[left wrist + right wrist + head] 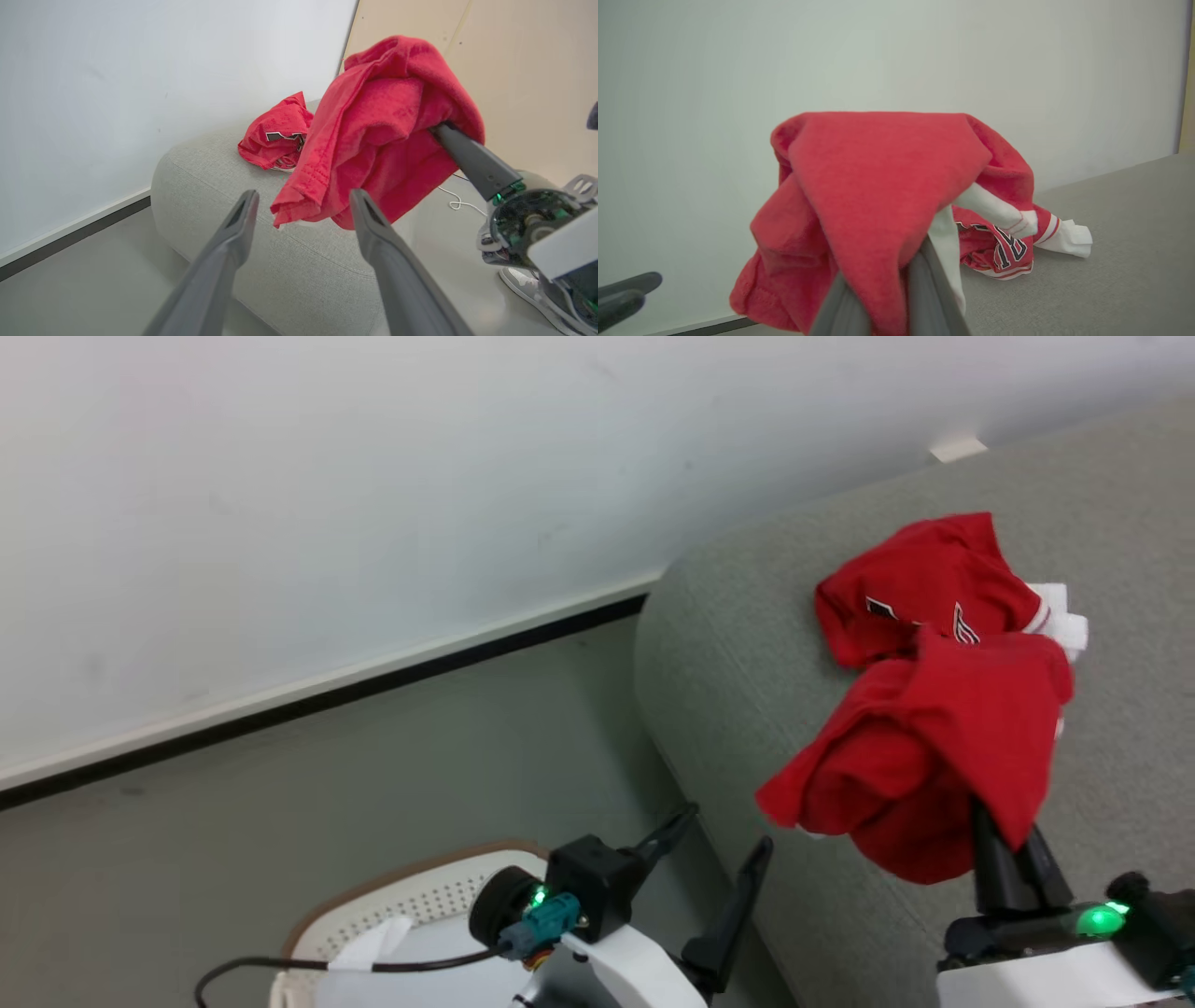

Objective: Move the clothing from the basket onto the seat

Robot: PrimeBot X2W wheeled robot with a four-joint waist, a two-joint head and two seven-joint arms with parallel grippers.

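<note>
Clothing (934, 709) in bright red is seen at the right of the head view in two pieces. A plain garment (896, 784) is clenched in the right end effector (1010, 868) and is draped over its fingers above the grey seat (747, 691). A lettered jersey (920, 593) is laid crumpled on the seat just behind it, toward the upper right. The left end effector (725, 831) is released, with nothing between its spread fingers, at the lower centre beside the basket (411, 896).
</note>
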